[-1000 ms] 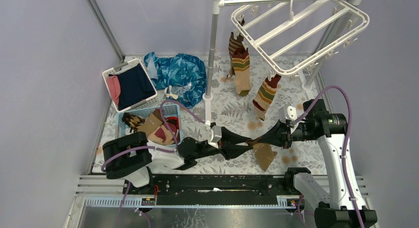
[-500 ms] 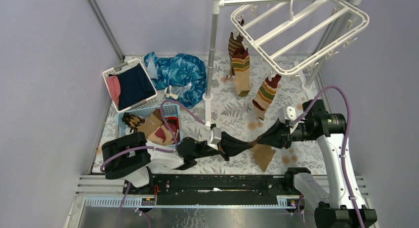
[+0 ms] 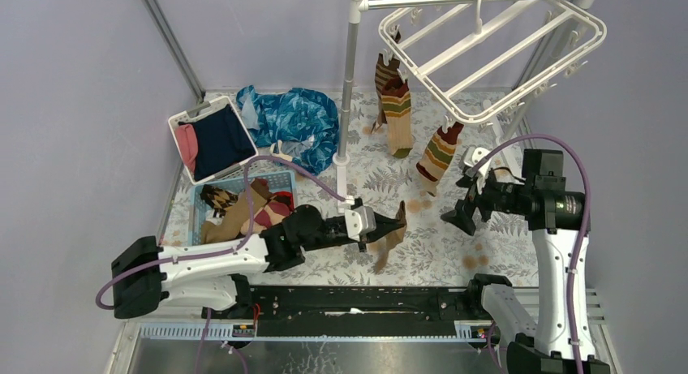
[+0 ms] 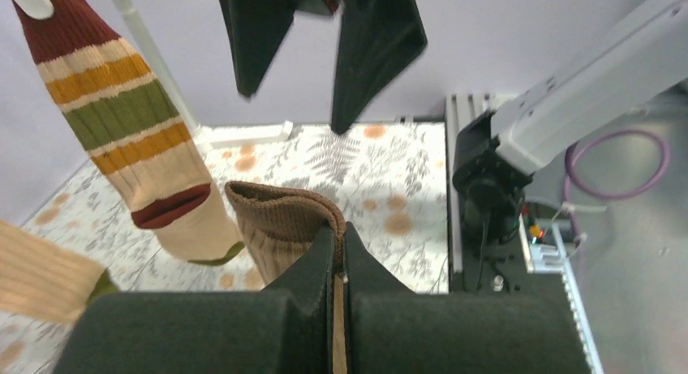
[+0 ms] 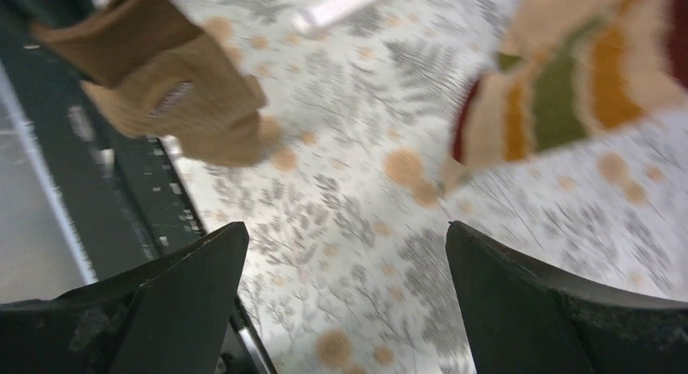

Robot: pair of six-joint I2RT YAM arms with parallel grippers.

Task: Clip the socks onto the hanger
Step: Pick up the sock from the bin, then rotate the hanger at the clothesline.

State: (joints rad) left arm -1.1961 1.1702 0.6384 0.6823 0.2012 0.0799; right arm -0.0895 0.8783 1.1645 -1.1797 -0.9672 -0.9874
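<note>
Presently the left tool is clamped tight on a plain tan sock, which dangles from its fingers above the fern-printed tabletop. Just to its right, apart from the sock, the right tool has its jaws spread wide with nothing between them. Beyond both, three striped socks hang clipped under the white hanger. Far left, more socks sit heaped in a blue basket, near a blue patterned cloth.
</note>
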